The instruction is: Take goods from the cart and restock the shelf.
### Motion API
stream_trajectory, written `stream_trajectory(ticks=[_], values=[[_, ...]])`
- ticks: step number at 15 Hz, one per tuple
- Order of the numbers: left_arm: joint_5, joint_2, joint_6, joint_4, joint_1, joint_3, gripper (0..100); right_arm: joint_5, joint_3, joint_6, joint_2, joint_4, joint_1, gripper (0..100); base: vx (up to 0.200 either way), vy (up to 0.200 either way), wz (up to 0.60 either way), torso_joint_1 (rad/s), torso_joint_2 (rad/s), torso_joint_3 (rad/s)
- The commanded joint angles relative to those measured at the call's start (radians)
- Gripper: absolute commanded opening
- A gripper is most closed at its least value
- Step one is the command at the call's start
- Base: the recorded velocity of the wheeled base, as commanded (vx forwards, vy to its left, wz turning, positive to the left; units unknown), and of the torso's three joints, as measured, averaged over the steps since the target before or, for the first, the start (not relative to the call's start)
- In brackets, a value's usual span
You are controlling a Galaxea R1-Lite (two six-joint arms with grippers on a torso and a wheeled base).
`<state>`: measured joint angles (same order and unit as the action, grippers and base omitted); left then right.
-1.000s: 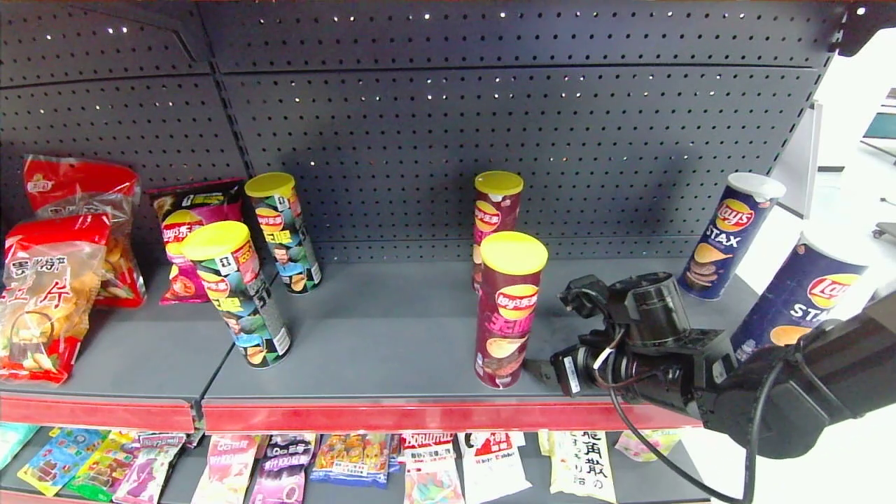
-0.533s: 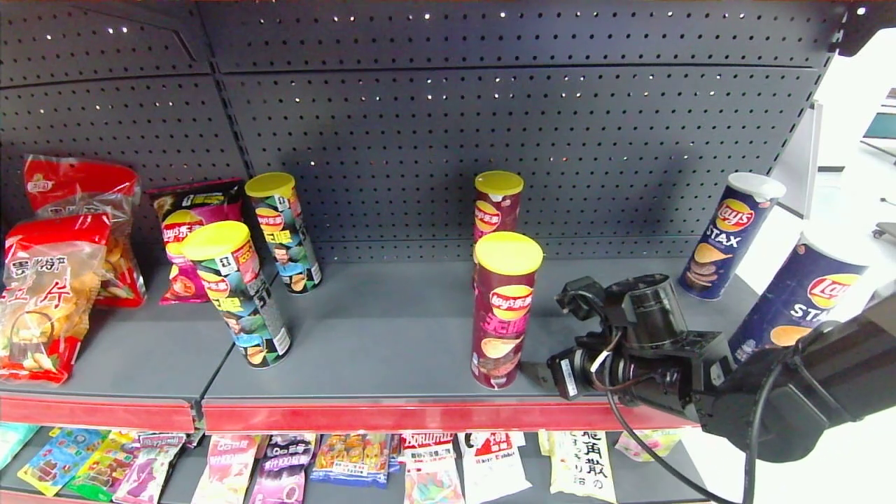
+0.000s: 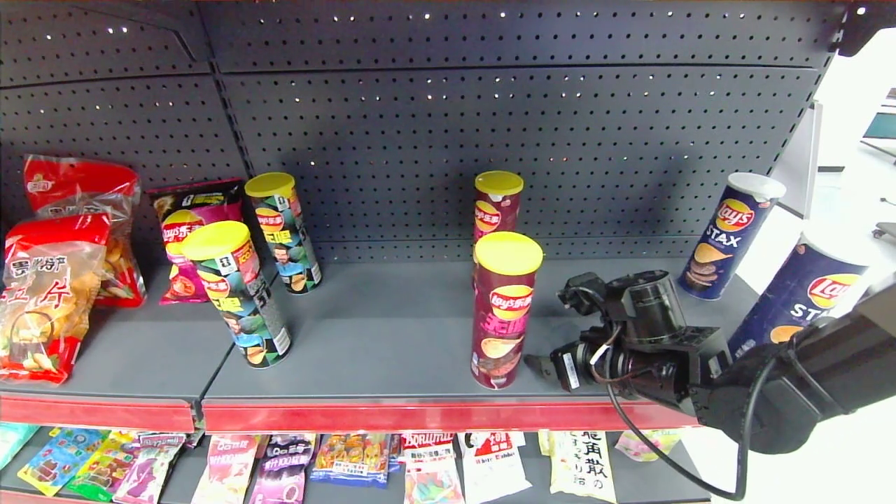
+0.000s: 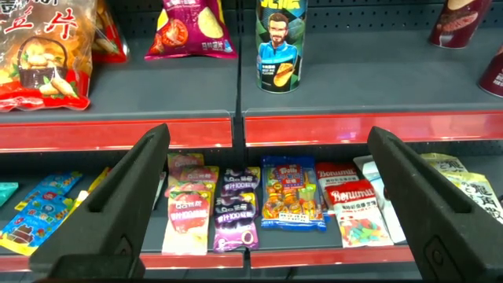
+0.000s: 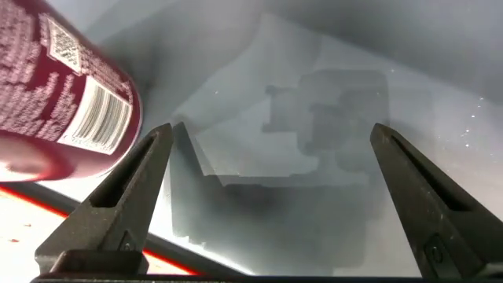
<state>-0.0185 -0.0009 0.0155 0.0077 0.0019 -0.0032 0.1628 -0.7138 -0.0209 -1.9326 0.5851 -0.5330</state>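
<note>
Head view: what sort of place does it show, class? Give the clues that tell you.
Probably a shop aisle, or a mock one: a shelf with a red front edge and a pegboard back, stocked with chip cans and snack bags, with more packets on the tier below.

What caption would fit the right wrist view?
Open right gripper beside the maroon chip can standing on the grey shelf.
</note>
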Motion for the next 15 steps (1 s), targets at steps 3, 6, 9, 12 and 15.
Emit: stream_trajectory(ticks=[3,6,9,12,15], values=[[0.000,0.001,0.000,0.000,0.000,0.000,100,0.000,-0.007,-0.001,-0.008,0.001,-0.013,100,0.000,0.000,0.00,0.000,0.00,0.000],[0.000,0.001,0.000,0.000,0.001,0.000,100,0.000,-0.013,-0.002,-0.011,0.001,-0.022,100,0.000,0.000,0.00,0.000,0.00,0.000],[0.000,0.001,0.000,0.000,0.001,0.000,100,0.000,-0.019,-0.004,-0.017,0.001,-0.024,100,0.000,0.000,0.00,0.000,0.00,0.000],[0.000,0.001,0.000,0.000,0.000,0.000,100,0.000,-0.032,-0.001,-0.020,0.001,-0.024,100,0.000,0.000,0.00,0.000,0.00,0.000],[0.000,0.001,0.000,0.000,0.000,0.000,100,0.000,-0.036,-0.002,-0.026,0.001,-0.024,100,0.000,0.000,0.00,0.000,0.00,0.000]])
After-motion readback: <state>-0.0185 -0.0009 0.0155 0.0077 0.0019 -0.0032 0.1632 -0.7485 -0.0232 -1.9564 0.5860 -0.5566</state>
